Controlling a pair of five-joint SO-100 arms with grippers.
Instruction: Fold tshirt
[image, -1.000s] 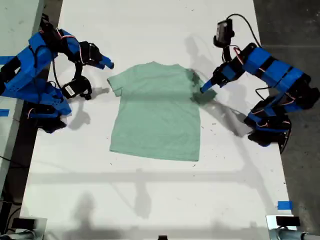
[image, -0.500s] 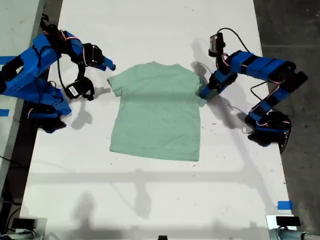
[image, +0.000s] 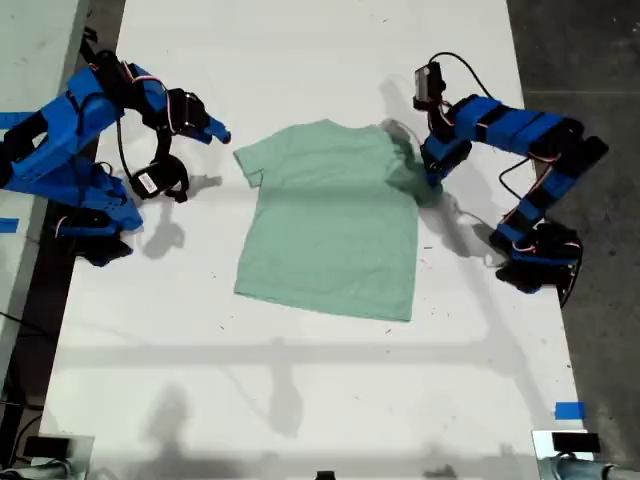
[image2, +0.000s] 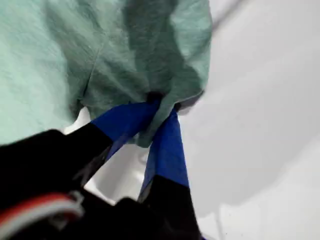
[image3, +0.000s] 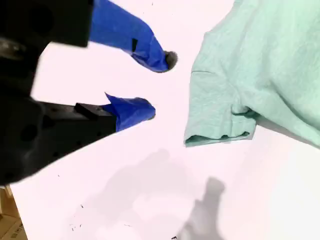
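Note:
The pale mint-green tshirt (image: 330, 225) lies flat on the white table (image: 300, 400), neck toward the far edge. My first gripper (image: 431, 181) is at the sleeve on the exterior view's right. The first wrist view shows this gripper (image2: 159, 107) shut on a bunched fold of the tshirt (image2: 100, 45) sleeve. My second gripper (image: 215, 132) hovers at the exterior view's left, a short gap from the other sleeve. The second wrist view shows it (image3: 159, 84) open and empty, with the tshirt (image3: 260, 65) sleeve lying beside it, untouched.
Both arm bases stand at the table's sides: one (image: 95, 225) at the exterior view's left, one (image: 535, 265) at its right. A blue tape mark (image: 570, 410) sits near the front right corner of the exterior view. Dark floor borders the table's right edge there.
The first gripper has closed on the sleeve and dragged the whole tshirt a little toward the exterior view's right. The second arm has barely moved.

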